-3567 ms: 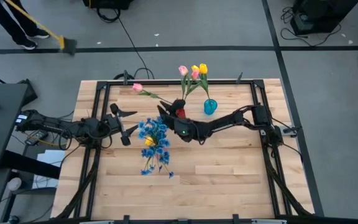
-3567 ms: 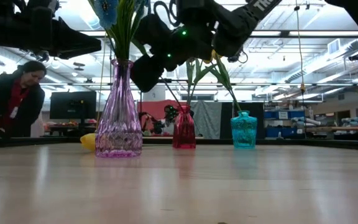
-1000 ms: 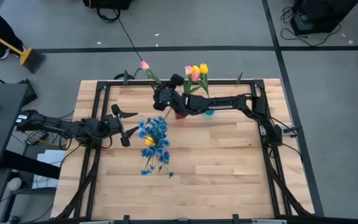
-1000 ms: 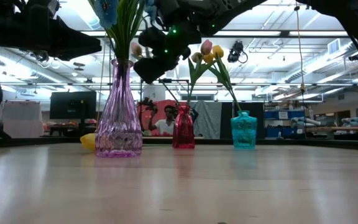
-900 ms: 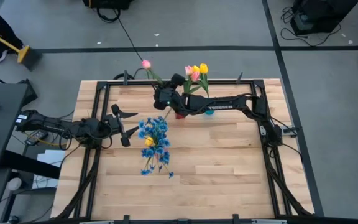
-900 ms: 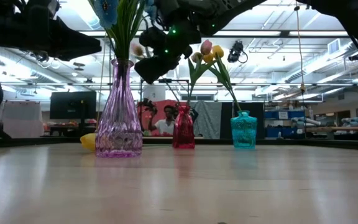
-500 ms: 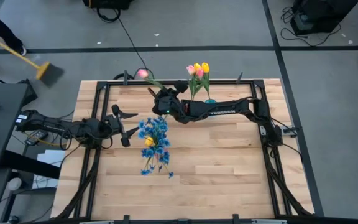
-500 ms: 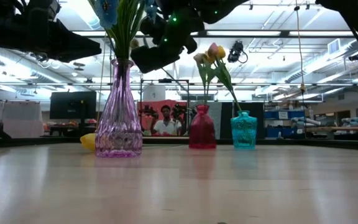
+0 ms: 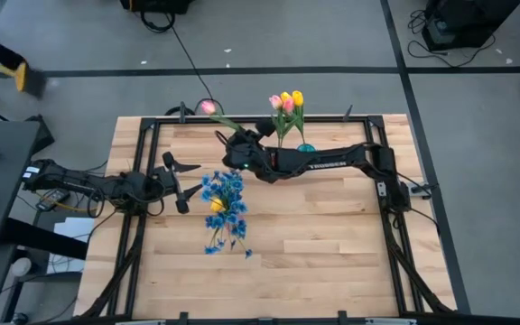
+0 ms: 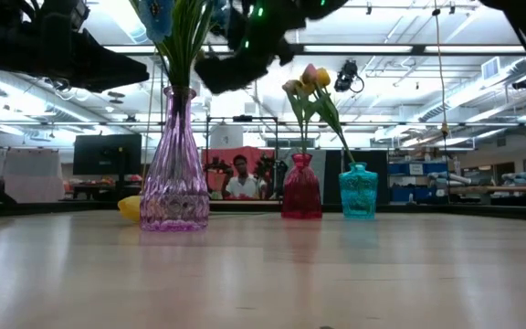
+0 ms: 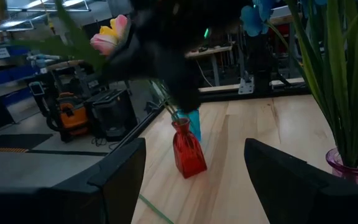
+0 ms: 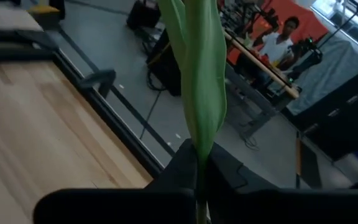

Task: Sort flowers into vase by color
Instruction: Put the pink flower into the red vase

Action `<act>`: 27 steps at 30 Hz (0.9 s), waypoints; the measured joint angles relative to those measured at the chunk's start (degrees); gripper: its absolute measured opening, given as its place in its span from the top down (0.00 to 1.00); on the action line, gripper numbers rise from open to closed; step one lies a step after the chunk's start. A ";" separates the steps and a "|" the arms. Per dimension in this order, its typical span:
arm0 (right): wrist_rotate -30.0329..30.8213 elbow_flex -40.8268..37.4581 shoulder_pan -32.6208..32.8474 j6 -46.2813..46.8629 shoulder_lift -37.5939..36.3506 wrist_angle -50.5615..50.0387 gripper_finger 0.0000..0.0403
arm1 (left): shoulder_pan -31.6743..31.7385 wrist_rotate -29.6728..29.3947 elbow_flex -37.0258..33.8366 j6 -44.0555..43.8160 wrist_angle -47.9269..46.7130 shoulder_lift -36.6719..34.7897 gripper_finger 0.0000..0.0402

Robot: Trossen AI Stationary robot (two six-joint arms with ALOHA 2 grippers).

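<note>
Above the far half of the wooden surface (image 9: 332, 253), the right arm reaches across, its claw (image 9: 234, 147) clamped on the stem of a pink tulip (image 9: 208, 107) whose bloom hangs past the far edge. The left claw (image 9: 177, 176) waits wide beside the purple vase (image 10: 174, 174) of blue sprigs (image 9: 224, 194). Pink and yellow tulips (image 9: 285, 99) already share the red vase (image 10: 301, 187); the teal vase (image 10: 359, 192) stands beside it. The stem should be swung upright and lowered squarely into a vase's narrow neck.
</note>
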 joint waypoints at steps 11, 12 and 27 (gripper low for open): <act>1.33 -10.56 5.40 5.34 -12.64 0.47 0.96 | 0.00 0.00 0.00 -0.09 -0.68 -0.02 0.30; 1.50 -12.64 5.93 5.88 -14.10 1.14 0.95 | 0.00 0.00 0.00 -0.11 -0.57 -0.02 0.30; -14.20 -56.64 6.61 -10.26 -25.37 79.32 0.95 | 0.00 0.00 0.00 -0.26 0.28 -0.01 0.30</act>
